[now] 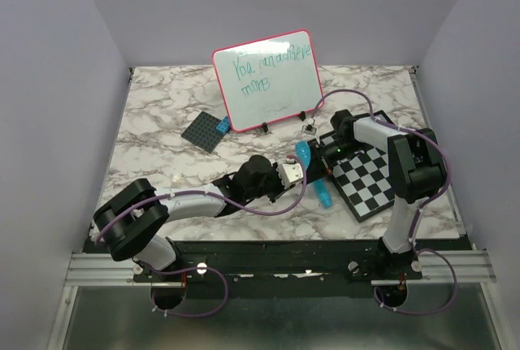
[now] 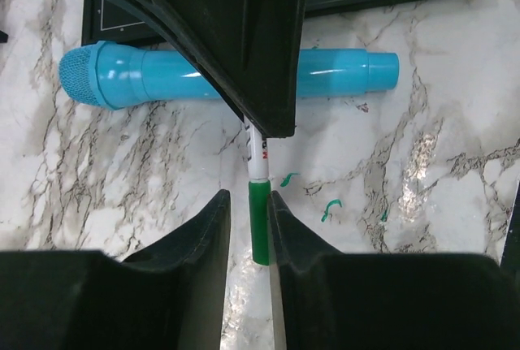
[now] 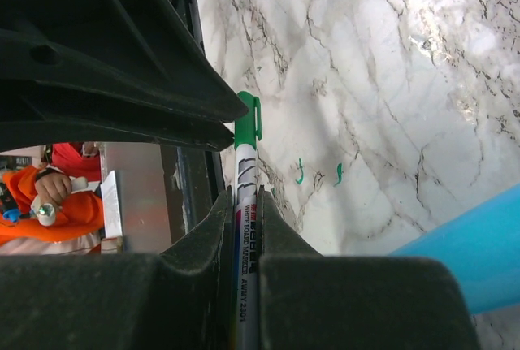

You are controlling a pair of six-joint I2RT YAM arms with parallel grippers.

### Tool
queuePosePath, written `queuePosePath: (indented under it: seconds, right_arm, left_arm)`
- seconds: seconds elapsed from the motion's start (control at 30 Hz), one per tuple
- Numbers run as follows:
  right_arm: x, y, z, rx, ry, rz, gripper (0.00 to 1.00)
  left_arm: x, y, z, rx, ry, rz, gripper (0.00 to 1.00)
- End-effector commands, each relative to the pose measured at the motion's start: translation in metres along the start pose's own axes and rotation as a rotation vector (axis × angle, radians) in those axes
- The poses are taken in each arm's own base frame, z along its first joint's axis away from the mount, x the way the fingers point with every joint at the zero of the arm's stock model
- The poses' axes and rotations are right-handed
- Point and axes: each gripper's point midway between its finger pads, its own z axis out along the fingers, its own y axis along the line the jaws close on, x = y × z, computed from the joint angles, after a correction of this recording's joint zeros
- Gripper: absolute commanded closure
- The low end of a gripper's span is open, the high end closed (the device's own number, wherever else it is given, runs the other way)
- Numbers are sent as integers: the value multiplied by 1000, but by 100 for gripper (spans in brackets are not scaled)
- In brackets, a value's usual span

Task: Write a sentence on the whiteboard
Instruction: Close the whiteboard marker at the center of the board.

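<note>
The whiteboard (image 1: 286, 97) stands propped at the back centre. The sentence (image 1: 268, 67) is on it in two green lines. My right gripper (image 3: 246, 204) is shut on the white barrel of a whiteboard marker (image 3: 247, 173) low over the table; it sits left of the checkered board in the top view (image 1: 318, 155). The marker's green cap (image 2: 258, 220) is on the barrel and lies between the fingers of my left gripper (image 2: 250, 204). Its right finger touches the cap, and a narrow gap shows on the left side. The left gripper also shows in the top view (image 1: 294, 173).
A blue toy microphone (image 2: 162, 74) lies on the marble under the right gripper. The black-and-white checkered board (image 1: 370, 179) is at the right. A small dark mat (image 1: 207, 131) lies left of the whiteboard. Small green ink marks (image 2: 329, 208) dot the table.
</note>
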Motion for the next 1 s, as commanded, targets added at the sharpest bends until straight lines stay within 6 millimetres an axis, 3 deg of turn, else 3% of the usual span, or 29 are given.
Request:
queuePosePath:
  seconds: [0.0, 0.13, 0.2, 0.23, 0.3, 0.43, 0.47, 0.53, 0.57, 0.6, 0.67, 0.83, 0.97]
  right_arm:
    - [-6, 4, 2, -26, -9, -2, 99]
    - [-6, 4, 2, -25, -10, -3, 99]
    - [-7, 4, 1, -27, -12, -3, 99]
    - [-7, 5, 2, -28, -12, -6, 99]
    - [-7, 5, 1, -28, -14, -9, 99]
    - [-8, 6, 1, -29, -15, -10, 99]
    - [-8, 6, 2, -30, -14, -11, 99]
    - [-8, 6, 1, -32, -16, -7, 99]
    - [-8, 7, 1, -35, -18, -9, 99]
    - [-8, 7, 1, -35, -18, -9, 99]
    - [-9, 8, 1, -37, -20, -9, 99]
    - [-10, 9, 1, -36, -21, -13, 99]
    - [-9, 9, 1, -38, -21, -9, 99]
  left_arm:
    - [-22, 6, -11, -43, -73, -18, 67]
    - [-23, 7, -22, -62, -91, -41, 59]
    - [-24, 9, -30, -84, -111, -55, 43]
    - [-25, 11, -34, -98, -121, -64, 25]
    - [-24, 14, -44, -123, -153, -108, 2]
    - [-17, 19, -53, -118, -150, -175, 1]
    - [-4, 17, -52, -108, -97, -181, 1]
    - [-3, 17, -48, -99, -64, -171, 3]
    - [9, 14, -43, -83, -9, -181, 5]
    - [2, 14, -39, -70, -13, -182, 7]
    - [9, 9, -31, -46, 25, -169, 12]
    - [-1, 5, -20, -14, 9, -133, 14]
    - [6, -2, -9, 30, 64, -117, 19]
